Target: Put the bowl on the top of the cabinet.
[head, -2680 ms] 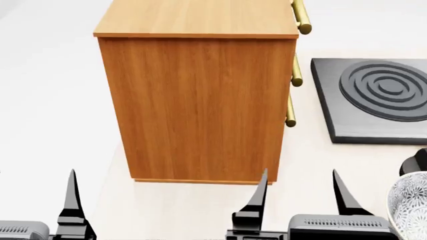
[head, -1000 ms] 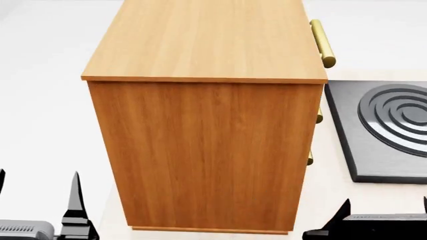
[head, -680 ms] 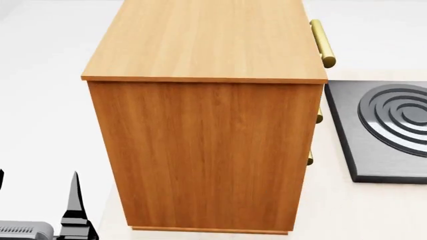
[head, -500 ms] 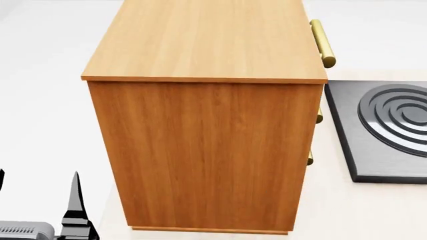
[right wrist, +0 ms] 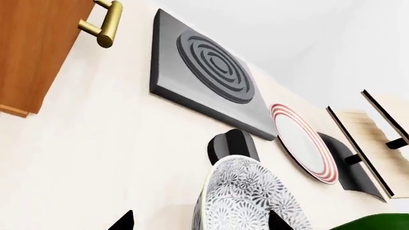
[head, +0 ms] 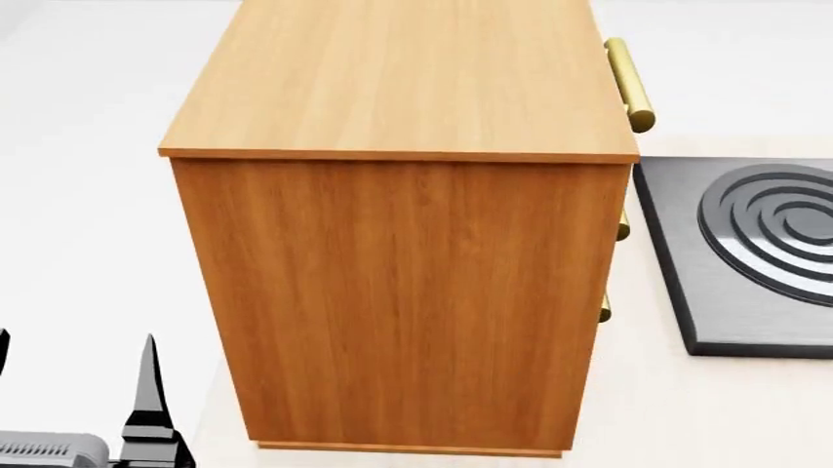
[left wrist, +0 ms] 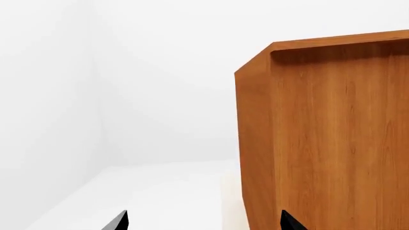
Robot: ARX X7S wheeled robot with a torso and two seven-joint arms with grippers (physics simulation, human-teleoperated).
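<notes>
1. Beyond the right gripper (right wrist: pixel 199 221), whose fingertips stand apart on either side of it, the bowl (right wrist: pixel 248 200) sits on the counter (right wrist: pixel 108 153), just in front of a black stand (right wrist: pixel 233 143); nothing is gripped yet.
2. Judged from this, the step is the grasp: lower the fingers over one rim wall, clamp firmly, lift straight up.
3. The cabinet (head: pixel 404 244) is tall, so the bowl must rise well above its flat top (head: pixel 404 73) before moving across past the brass handles (right wrist: pixel 105 23).
4. The left gripper (left wrist: pixel 203 221) hangs open beside the cabinet, idle.
5. Compared with a second ago, the right gripper is still out of the head view; the cabinet and burner (head: pixel 768 249) are unmoved.
</notes>
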